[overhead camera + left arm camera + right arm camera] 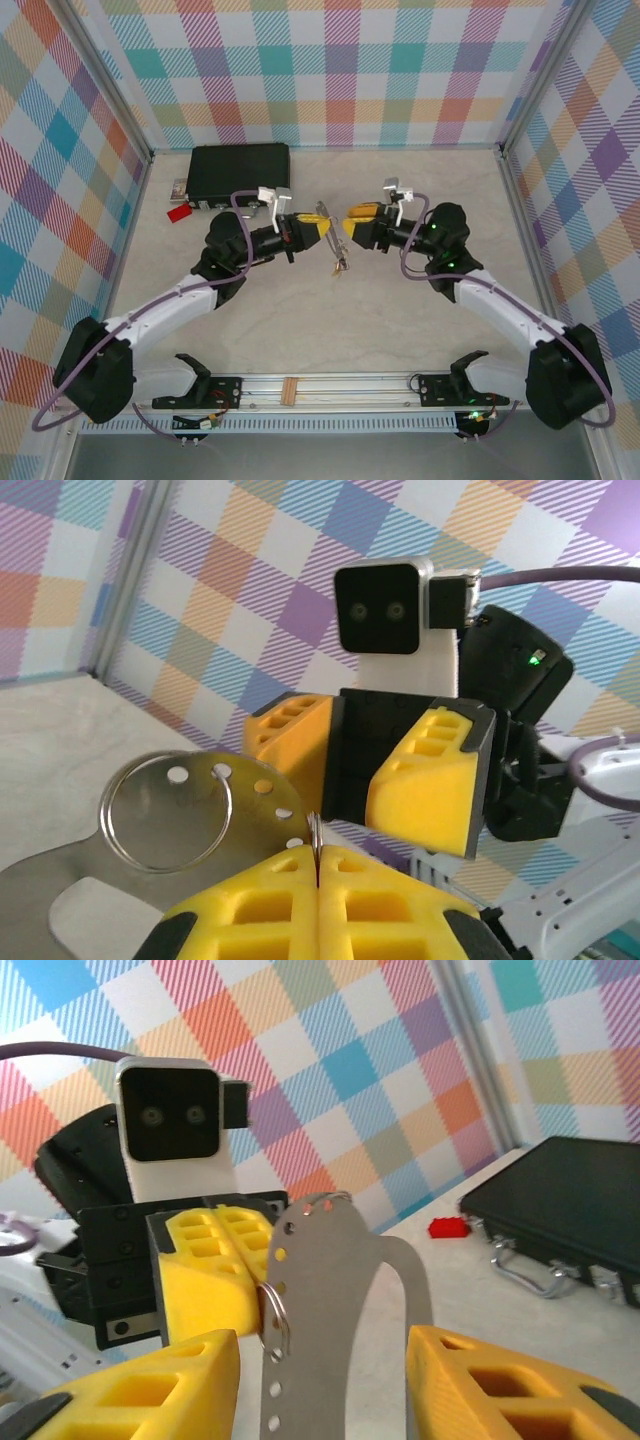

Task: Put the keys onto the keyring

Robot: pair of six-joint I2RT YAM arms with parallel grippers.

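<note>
So that the other arm can reach it, I think, the left gripper (317, 872) pinches the keyring (277, 1312) tight and holds it up. The keyring hooks through a silver plate (335, 1260) with holes. The right gripper (320, 1390) has its jaws apart around that plate. A pale table (400, 330) lies below, with checked walls (330, 70) around and a black case (240, 170) at the back.

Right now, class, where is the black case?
In the top view the black case lies on the back-left part of the table, close to the back wall, with the small red tag at its near-left corner.
</note>
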